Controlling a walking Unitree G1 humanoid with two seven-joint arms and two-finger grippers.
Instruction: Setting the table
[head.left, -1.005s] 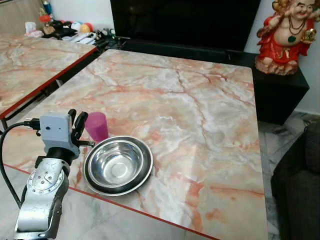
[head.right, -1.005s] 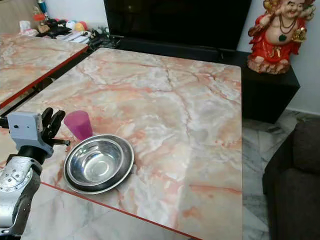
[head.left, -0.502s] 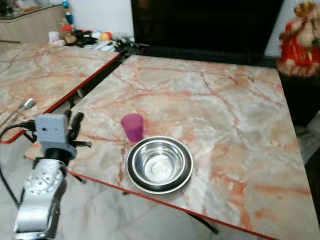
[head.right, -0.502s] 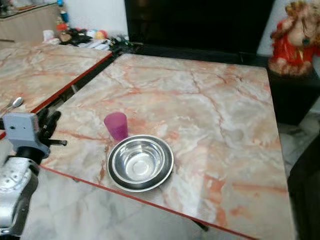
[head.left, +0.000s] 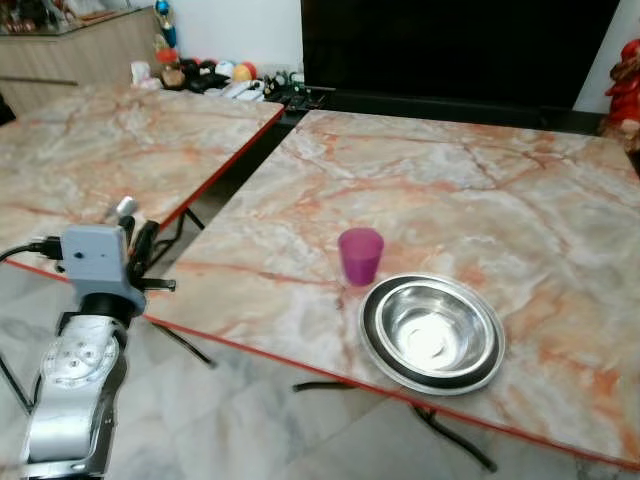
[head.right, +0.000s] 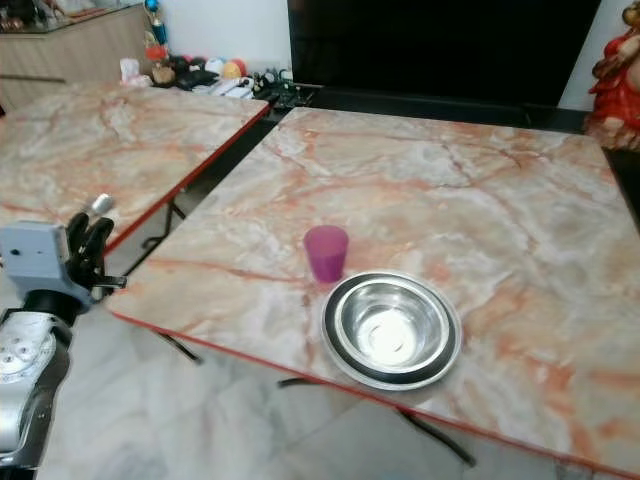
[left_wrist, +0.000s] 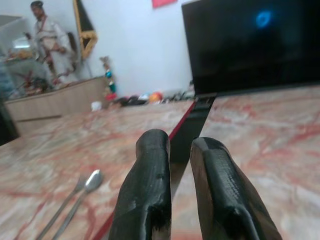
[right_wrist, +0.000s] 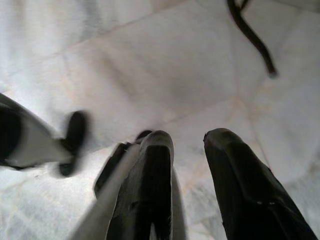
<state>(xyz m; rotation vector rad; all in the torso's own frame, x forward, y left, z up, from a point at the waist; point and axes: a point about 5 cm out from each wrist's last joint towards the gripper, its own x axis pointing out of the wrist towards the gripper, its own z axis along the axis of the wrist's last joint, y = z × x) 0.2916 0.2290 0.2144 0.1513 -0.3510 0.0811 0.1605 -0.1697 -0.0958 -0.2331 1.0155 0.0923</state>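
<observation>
The left gripper (left_wrist: 187, 200) has its jaws nearly together with only a thin gap, clamped on nothing. They point across the near corner of the left-hand surface (head.left: 90, 170), where a spoon (left_wrist: 82, 192) lies beside what looks like a second utensil. The left arm is raised and bent at the elbow, its wrist camera box upright, the gripper hovering just off that surface's red edge.

The right gripper (right_wrist: 197, 195) hangs idle, jaws slightly apart and empty, pointing down at the tiled floor (right_wrist: 165, 65).

On the other surface (head.left: 480, 190), well apart from the left gripper, a pink cup (head.left: 360, 256) stands upright just beside a steel bowl (head.left: 432, 333) near the front edge.

With bowl and cup placed, the step in hand looks like fetching cutlery. The next move would need the jaws opened and lowered over the spoon's handle.
</observation>
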